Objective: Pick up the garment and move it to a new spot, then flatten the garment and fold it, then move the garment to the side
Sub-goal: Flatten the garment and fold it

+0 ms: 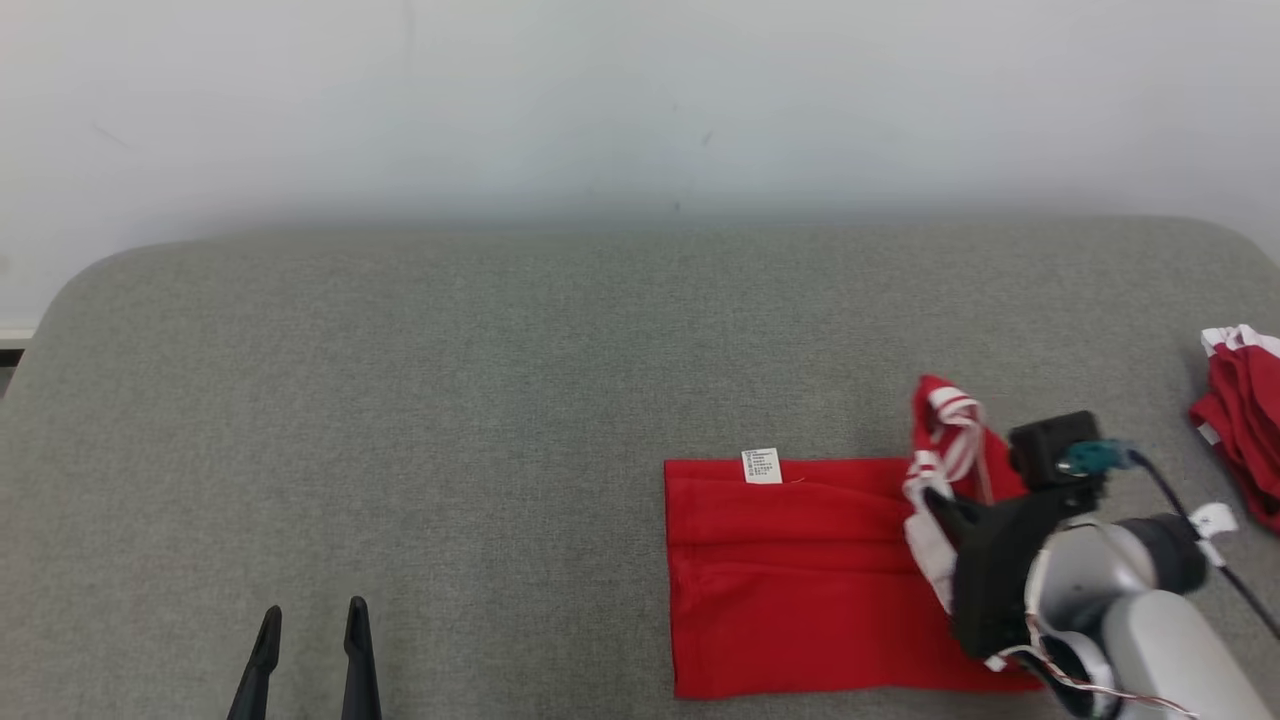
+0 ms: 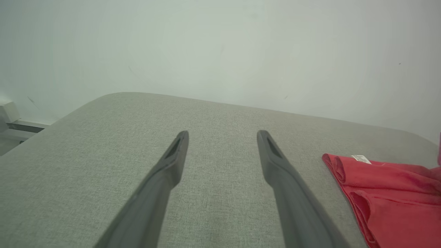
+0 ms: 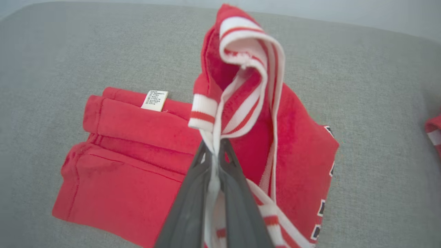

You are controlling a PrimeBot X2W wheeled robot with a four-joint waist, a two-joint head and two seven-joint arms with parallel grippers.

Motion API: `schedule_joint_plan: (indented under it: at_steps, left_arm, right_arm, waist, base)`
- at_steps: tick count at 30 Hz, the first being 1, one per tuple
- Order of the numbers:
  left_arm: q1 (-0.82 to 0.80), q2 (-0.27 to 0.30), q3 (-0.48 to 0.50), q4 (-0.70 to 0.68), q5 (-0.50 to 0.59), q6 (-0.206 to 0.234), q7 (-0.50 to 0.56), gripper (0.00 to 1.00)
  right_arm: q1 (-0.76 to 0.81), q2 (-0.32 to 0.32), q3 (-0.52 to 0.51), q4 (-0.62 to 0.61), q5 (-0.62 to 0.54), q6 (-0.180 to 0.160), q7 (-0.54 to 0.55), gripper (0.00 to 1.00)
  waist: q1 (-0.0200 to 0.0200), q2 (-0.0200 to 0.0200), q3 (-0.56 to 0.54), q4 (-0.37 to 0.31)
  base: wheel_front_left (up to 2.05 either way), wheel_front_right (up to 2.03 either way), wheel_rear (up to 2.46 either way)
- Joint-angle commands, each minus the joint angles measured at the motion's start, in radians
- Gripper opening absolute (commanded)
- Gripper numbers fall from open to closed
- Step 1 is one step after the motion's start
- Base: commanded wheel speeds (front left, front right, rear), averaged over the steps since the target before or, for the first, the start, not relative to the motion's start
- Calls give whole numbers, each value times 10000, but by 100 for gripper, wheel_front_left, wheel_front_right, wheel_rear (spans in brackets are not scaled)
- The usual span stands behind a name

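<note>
Right pincer (image 3: 214, 147) was shut on red garment (image 1: 790, 580) by its striped trim (image 3: 241, 110), likely the firmest hold on limp, light cloth; left pincer (image 1: 313, 610) gaped empty.

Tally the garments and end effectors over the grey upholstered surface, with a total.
Red fabric garments with white striped trim: 2, half-folded garment and bunched garment at the right edge
Dark two-fingered end effectors: 2, left end effector open, right end effector shut on the half-folded garment
Total: 4

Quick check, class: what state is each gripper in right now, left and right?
Left gripper: open, holding nothing.
Right gripper: shut on the red garment, at its striped trim.
</note>
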Motion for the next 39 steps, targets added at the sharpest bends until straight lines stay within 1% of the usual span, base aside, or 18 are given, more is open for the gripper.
schedule_joint_plan:
  at_steps: [1,6,9,12,13,20,21,22,23,28,31,33,34,39]
  left_arm:
    - [-58,-14,-6,11,-49,11,-26,100]
    - [-82,-14,-32,14,-93,37,-26,100]
    - [-101,-14,-61,13,-109,37,-26,100]
    - [-123,-14,-105,22,-123,27,-26,100]
    - [-120,-15,-132,29,-146,34,-26,100]
    - [-58,-15,-175,39,-173,77,-26,100]
    - [-58,-15,-179,40,-171,87,-26,100]
    - [-61,-15,-195,41,-175,86,-26,100]
    - [-61,-15,-205,41,-171,103,-26,100]
    - [-83,-13,-186,45,-175,157,-26,100]
    - [-52,-15,-129,46,-185,193,-26,100]
    - [-28,-15,-124,42,-186,192,-26,100]
    - [3,-13,-104,47,-192,189,-26,100]
    - [98,-15,-96,53,-172,136,-26,100]
  right_arm:
    - [-334,171,466,288,193,-22,-176,0]
    - [-919,554,1588,1071,516,-22,-468,0]
    - [-1150,753,2065,1511,711,-22,-588,0]
    - [-1268,848,2278,1796,835,-22,-717,0]
    - [-1377,933,2409,2105,920,-22,-848,0]
    - [-1713,1319,2677,3106,1232,-22,-1319,0]
    - [-1768,1367,2744,3218,1279,-22,-1385,5]
    - [-1806,1410,2810,3332,1338,-22,-1430,45]
    - [-1836,1446,2857,3413,1405,-22,-1490,100]
    - [-1956,1552,3084,3397,2055,-22,-1765,100]
    - [-1988,1461,3068,2924,2535,-22,-2053,100]
    - [-1945,1215,2963,2516,2721,-22,-2280,100]
    - [-1804,932,2764,2140,2783,-22,-2488,100]
    - [-1188,106,1860,1263,2229,-22,-3536,100]
  waist:
    - [0,0,35,148]
    - [0,0,85,411]
    - [0,0,109,557]
    - [0,0,133,666]
    - [0,0,150,762]
    - [0,0,169,964]
    - [0,0,173,978]
    - [0,0,174,987]
    - [0,0,174,992]
    - [0,0,136,934]
    - [0,0,75,820]
    - [0,0,33,743]
    - [0,0,-15,659]
    - [0,0,-181,516]
  base:
    - [0,0,0]
    - [0,0,0]
    - [0,0,0]
    - [0,0,0]
    - [0,0,0]
    - [0,0,0]
    - [0,0,0]
    - [0,0,0]
    - [0,0,0]
    - [0,0,0]
    - [0,0,0]
    - [0,0,0]
    - [0,0,0]
    - [0,0,0]
